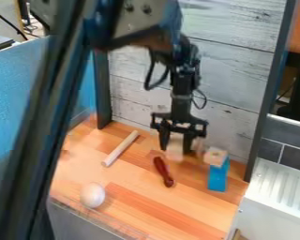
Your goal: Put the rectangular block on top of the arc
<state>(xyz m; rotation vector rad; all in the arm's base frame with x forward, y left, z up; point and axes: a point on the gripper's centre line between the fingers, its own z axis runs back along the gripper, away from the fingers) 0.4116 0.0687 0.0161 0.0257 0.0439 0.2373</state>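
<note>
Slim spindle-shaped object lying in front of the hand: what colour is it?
The spindle-shaped object is dark red; the camera view shows it best.

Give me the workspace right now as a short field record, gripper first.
gripper: low over the counter, by the back wall; grip unclear
at gripper: pale block
blue block: upright, pale wooden piece on top
dark red object: on the counter, nearer the camera than gripper
wooden rod: lying flat
white rounded object: near the counter's front edge
arc: cannot identify
</note>
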